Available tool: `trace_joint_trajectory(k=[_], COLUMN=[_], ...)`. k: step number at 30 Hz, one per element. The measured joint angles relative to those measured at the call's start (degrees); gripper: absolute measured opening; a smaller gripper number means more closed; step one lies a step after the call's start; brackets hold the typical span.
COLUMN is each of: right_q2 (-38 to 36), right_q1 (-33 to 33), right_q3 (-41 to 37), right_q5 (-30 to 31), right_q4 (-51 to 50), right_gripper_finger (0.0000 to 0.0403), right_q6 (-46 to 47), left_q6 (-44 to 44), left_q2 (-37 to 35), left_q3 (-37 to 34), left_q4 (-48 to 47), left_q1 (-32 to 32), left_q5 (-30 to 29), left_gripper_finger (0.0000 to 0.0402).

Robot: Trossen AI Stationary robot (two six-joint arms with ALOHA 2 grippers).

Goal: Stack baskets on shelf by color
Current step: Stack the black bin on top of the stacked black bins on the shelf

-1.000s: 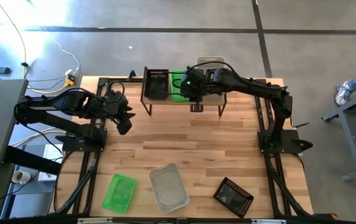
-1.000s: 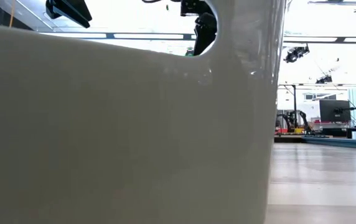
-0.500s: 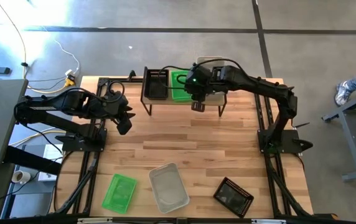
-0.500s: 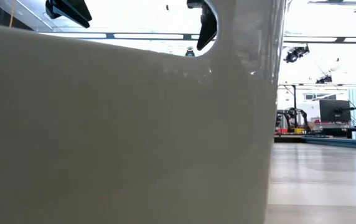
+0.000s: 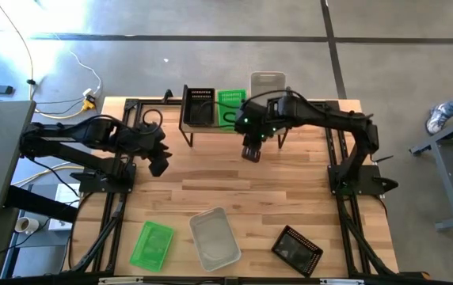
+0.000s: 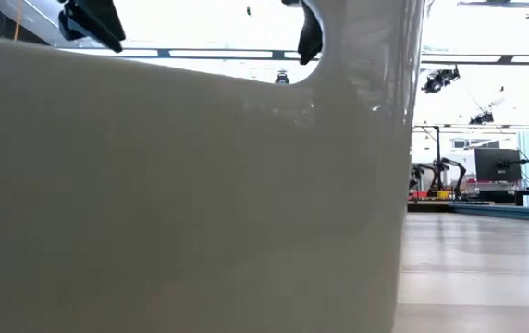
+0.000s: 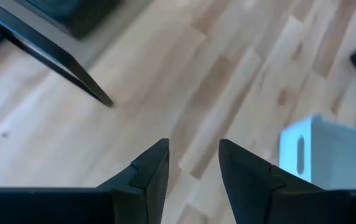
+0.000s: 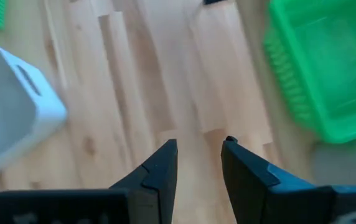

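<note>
In the high view the shelf (image 5: pixel 191 127) stands at the table's far edge. It carries a black basket (image 5: pixel 199 106) on the left, a green basket (image 5: pixel 228 103) in the middle and a clear basket (image 5: pixel 266 81) on the right, partly under my right arm. A green basket (image 5: pixel 152 244), a clear basket (image 5: pixel 215 237) and a black basket (image 5: pixel 296 250) lie on the table near its near edge. My right gripper (image 5: pixel 250 152) hangs open just in front of the shelf (image 8: pixel 200 163). My left gripper (image 5: pixel 157 162) is open left of centre (image 7: pixel 193 165).
The low view is almost filled by the clear basket's wall (image 6: pixel 181 203); only finger ends (image 6: pixel 311 32) show above it. The middle of the wooden table (image 5: pixel 242 190) is bare between the shelf and the three loose baskets. A shelf leg (image 7: pixel 60 59) shows ahead of my left gripper.
My right gripper has drawn back from over the green basket on the shelf toward the table's near edge, and the green basket has stayed on the shelf. My left gripper has moved a little toward the near edge.
</note>
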Motion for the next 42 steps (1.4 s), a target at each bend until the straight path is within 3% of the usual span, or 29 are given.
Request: trace_joint_trajectory(k=[8, 17, 26, 34, 42], right_q2=[0.00, 0.00, 0.04, 0.04, 0.07], right_q1=[7.97, 15.97, 22.61, 26.37, 30.41], right_q3=[0.00, 0.00, 0.00, 0.00, 0.00], right_q5=[0.80, 6.06, 8.58, 12.85, 10.02], right_q4=[-0.02, -0.42, -0.39, -0.44, -4.68], right_gripper_finger=[0.0110, 0.0110, 0.0110, 0.0110, 0.0110], right_q6=[11.92, 27.26, 41.37, 48.84, 50.51], left_q6=[-3.12, -12.64, -24.88, -34.27, -41.96], left_q2=[0.02, 0.02, 0.98, 3.91, 8.95], left_q3=[-2.70, -2.70, -2.70, -2.70, -2.70], left_q4=[0.03, 0.19, 0.04, 0.03, 0.04], left_q1=[-5.28, -16.16, -28.25, -36.89, -42.28], left_q5=[4.55, 4.31, 0.07, -0.76, -0.76], left_gripper_finger=[0.0130, 0.0130, 0.0130, 0.0130, 0.0130])
